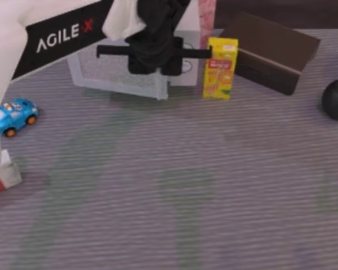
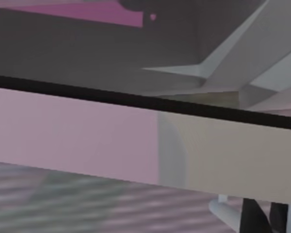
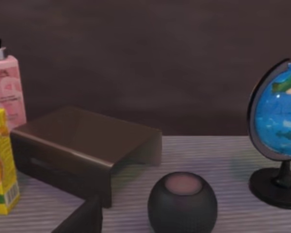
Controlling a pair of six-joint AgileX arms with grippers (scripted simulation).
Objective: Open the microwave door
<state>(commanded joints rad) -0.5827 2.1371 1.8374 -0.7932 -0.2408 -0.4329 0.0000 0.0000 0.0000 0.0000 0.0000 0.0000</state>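
The microwave (image 1: 135, 67) stands at the table's far edge, left of centre, its door (image 1: 121, 76) swung slightly ajar beside a yellow carton (image 1: 219, 67). The left gripper (image 1: 152, 53) hangs at the door's front; whether it is spread or pinched cannot be told

My table (image 1: 174, 197) has a grey cloth with thin stripes and faint green patches. Behind it stands a dark brown wall (image 3: 150, 58).
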